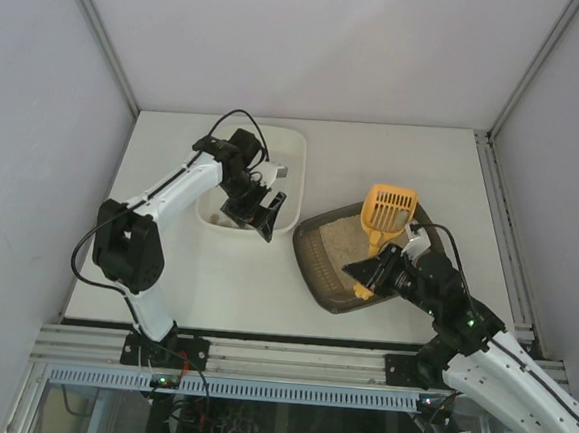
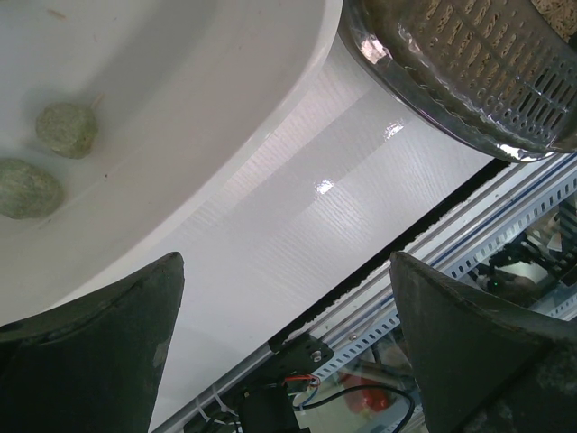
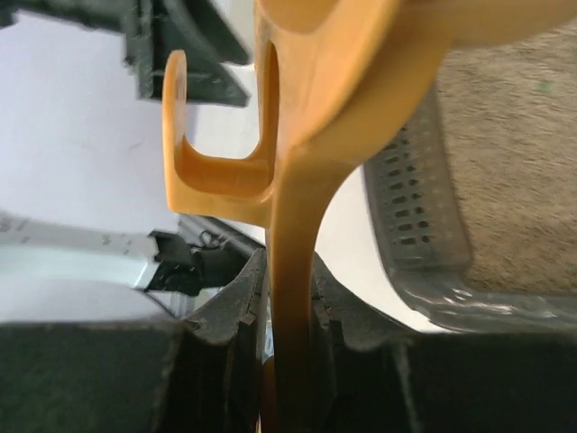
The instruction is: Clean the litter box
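Yellow scoop (image 1: 387,212) hangs over the sand in the brown litter box (image 1: 315,269), ready to sift out lumps. The right gripper (image 1: 367,276) squeezes tight on its handle to keep it steady. The box lies just beside the white tub (image 1: 295,167), which holds two green lumps (image 2: 66,129). The left gripper (image 1: 256,217) hangs wide open over the tub, holding nothing.
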